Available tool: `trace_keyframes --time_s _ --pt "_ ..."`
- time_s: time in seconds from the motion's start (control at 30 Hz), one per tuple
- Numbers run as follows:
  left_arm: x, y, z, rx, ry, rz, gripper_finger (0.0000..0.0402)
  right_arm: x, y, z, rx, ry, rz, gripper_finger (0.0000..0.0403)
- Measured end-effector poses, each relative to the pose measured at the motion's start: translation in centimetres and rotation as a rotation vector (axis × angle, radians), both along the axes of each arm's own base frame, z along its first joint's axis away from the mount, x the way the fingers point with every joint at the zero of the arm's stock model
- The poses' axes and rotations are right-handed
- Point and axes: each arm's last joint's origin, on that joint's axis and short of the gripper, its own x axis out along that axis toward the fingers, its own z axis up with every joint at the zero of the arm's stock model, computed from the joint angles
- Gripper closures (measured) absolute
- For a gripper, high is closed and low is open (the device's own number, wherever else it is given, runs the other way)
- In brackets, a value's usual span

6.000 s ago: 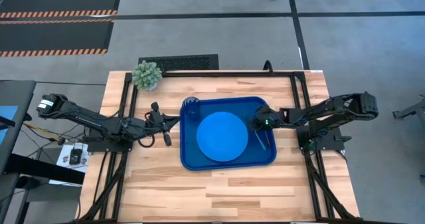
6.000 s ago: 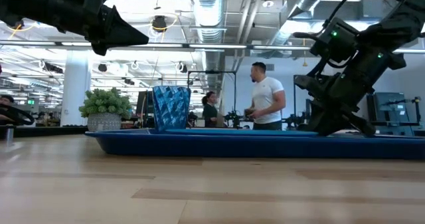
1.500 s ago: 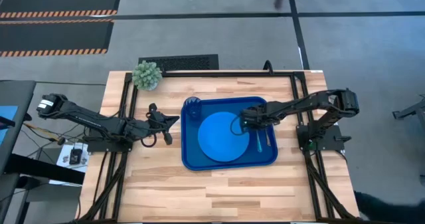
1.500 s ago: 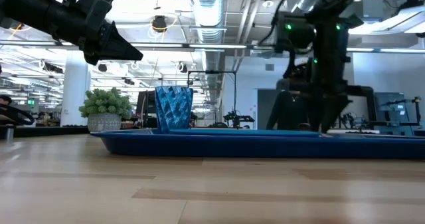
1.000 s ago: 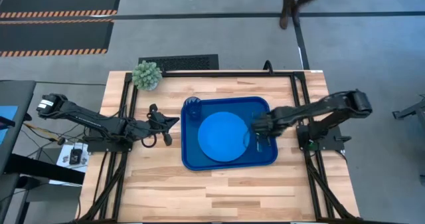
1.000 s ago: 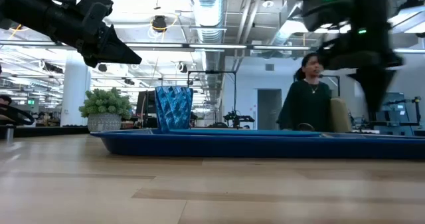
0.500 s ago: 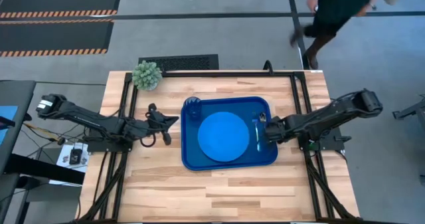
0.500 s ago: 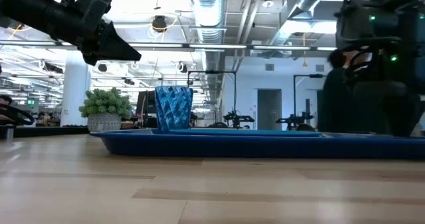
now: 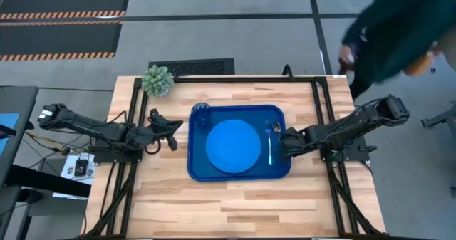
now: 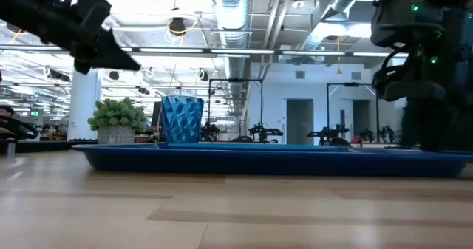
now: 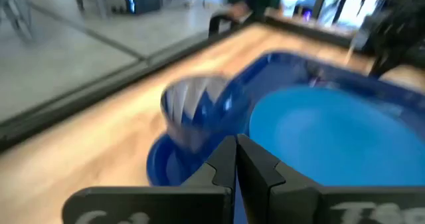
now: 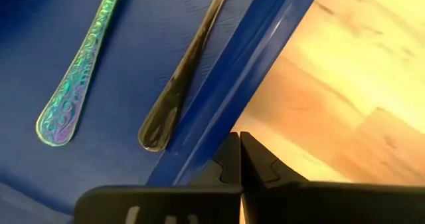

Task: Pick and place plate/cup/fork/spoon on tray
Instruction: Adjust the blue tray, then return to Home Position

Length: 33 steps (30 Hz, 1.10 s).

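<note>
Now the tray (image 9: 196, 170) sits further toward frame left than half a second ago: its left rim was around mid-frame and has slid left, and the low view agrees, cup (image 10: 182, 119) and tray edge both moved left. Right hand (image 9: 283, 144) is at the tray's right rim, centre-right of the high frame, and is pushing the tray left. Fingers pressed together, gripping nothing; the right wrist view shows them closed over the rim (image 12: 259, 58), with bare table (image 12: 345, 111) beyond.

Fork (image 12: 83, 64) and spoon (image 12: 182, 78) both lie flat on the tray floor, side by side near the right rim, apart from each other, spoon nearer the rim. In the high view the fork (image 9: 271, 144) shows as a thin pale line right of the plate (image 9: 231, 145). Plate is centred in the tray, cup (image 9: 202, 114) in the tray's upper-left corner.

Left hand (image 9: 169, 129) has also shifted left a little and hangs above the table at centre-left, just off the tray's left rim, fingers closed and empty per the left wrist view (image 11: 236, 161).

Judgement: all four items are on the tray, so the task looks done, only retreat left; the tray shift is harmless

A person passes at upper right (image 9: 399, 33); potted plant (image 9: 157, 79) untouched at the table's upper left
</note>
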Motion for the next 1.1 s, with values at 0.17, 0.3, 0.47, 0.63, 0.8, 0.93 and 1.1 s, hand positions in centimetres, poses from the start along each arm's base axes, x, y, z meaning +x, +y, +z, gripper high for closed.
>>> trace_keyframes --time_s 0.17,0.3,0.47,0.63,0.8,0.93,1.1 --pt "-0.8 0.1 -1.7 -0.107 0.117 0.028 0.0401 0.1 0.7 0.0 0.014 -0.025 -0.001 0.0396" --pt "-1.0 0.0 -2.9 -0.190 0.194 0.063 0.0401 0.0 1.0 0.0 0.018 -0.029 0.001 0.0396" --pt "-0.5 -0.1 -4.0 -0.230 0.263 0.092 0.0401 0.2 1.2 0.1 0.024 -0.052 0.009 0.0396" --pt "-0.1 -0.2 -4.7 -0.235 0.300 0.113 0.0401 0.3 1.2 0.1 0.015 -0.053 0.038 0.0396" --pt "-0.3 -0.2 -4.5 -0.227 0.304 0.093 0.0401 0.2 1.2 0.2 0.002 -0.054 0.109 0.0396" --pt "-0.6 -0.1 -3.9 -0.202 0.287 0.056 0.0401 0.1 1.0 1.1 -0.031 -0.103 0.194 0.0394" --pt "-1.0 -0.1 -3.0 -0.162 0.258 -0.009 0.0401 -0.2 -0.2 2.8 -0.137 -0.197 0.332 0.0396"
